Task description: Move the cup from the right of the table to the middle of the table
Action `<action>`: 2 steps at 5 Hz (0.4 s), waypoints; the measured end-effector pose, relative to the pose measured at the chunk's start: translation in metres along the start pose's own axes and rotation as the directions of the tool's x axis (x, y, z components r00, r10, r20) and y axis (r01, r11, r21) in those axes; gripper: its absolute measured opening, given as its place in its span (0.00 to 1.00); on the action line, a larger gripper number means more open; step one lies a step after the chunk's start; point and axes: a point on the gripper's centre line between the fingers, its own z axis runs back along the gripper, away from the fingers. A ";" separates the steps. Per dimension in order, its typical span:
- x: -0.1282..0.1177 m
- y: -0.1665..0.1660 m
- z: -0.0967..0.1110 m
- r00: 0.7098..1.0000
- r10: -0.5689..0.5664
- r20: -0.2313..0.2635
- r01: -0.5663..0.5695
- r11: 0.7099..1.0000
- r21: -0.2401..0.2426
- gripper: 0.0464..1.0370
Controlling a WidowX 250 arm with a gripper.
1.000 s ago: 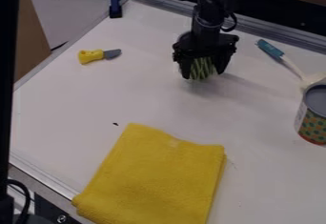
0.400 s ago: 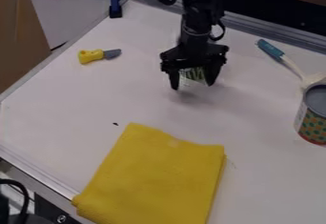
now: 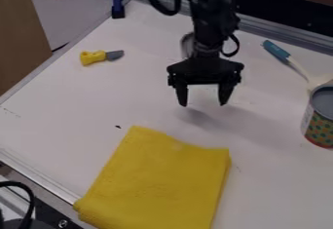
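The gripper (image 3: 203, 104) is hanging above the table (image 3: 78, 101), its jaws spreading apart with nothing between them. The thing I am taking for the cup (image 3: 187, 44) is sitting behind the arm, toward the table's far edge, with only part of its rounded side peeking out (the arm is hiding the rest, so its exact pose is staying uncertain). If it is the cup, it is already lying nearer the middle than the right, and the remaining job is probably a clean retreat or a small correction. The main risk is coming from the arm: were it swinging back low, it would be knocking the cup over or pushing it toward the far rail. A correction made blind would be risking a crooked pinch on the rim. Mistaking the patterned can (image 3: 320, 121) on the right for the cup would be sending the jaws after the wrong thing.
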 end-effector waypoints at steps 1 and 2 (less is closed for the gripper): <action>-0.015 -0.004 0.009 0.999 -0.051 -0.016 0.051 0.998 -0.026 0.96; -0.025 -0.004 0.021 0.997 -0.079 -0.018 0.078 0.995 -0.060 0.96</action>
